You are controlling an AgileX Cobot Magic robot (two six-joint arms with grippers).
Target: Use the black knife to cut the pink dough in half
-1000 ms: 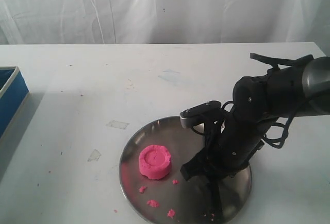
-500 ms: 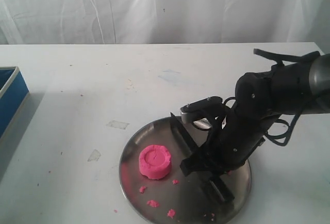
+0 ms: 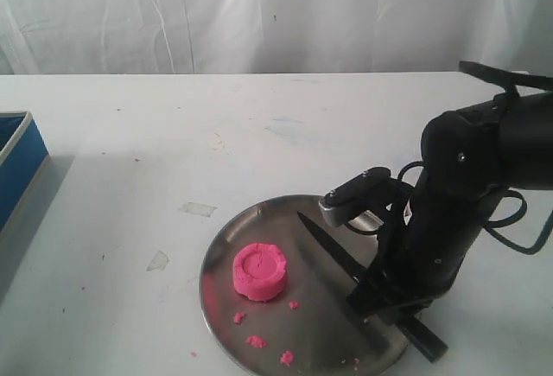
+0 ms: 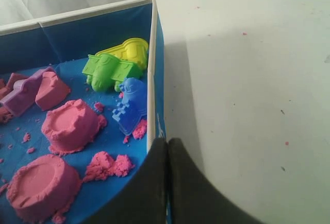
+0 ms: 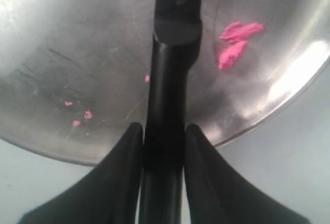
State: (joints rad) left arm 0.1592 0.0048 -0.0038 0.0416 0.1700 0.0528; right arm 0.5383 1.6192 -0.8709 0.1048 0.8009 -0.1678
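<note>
The pink dough (image 3: 259,272), a whole thick round puck, sits on the left part of the steel plate (image 3: 210,259). My right gripper (image 3: 384,300) is shut on the handle of the black knife (image 3: 333,251), which is held over the plate's right side. Its pointed blade slants toward the plate's back edge, well right of the dough and apart from it. In the right wrist view the knife (image 5: 172,54) runs straight out between both fingers (image 5: 129,141) of the gripper (image 5: 164,130), above the plate (image 5: 77,54). My left gripper (image 4: 167,142) is shut and holds nothing, hovering over a box edge.
Small pink crumbs (image 3: 256,341) lie on the plate's front part, and a pink smear (image 5: 234,46) marks its surface. A blue box (image 3: 17,168) stands at the table's far left; the box (image 4: 152,54) holds pink sand mounds (image 4: 72,123) and coloured plastic moulds (image 4: 116,69).
My right gripper closed on the knife handle, lifted the knife off the plate and carried it right. The blade now shows, raised and slanting. The dough has not moved.
</note>
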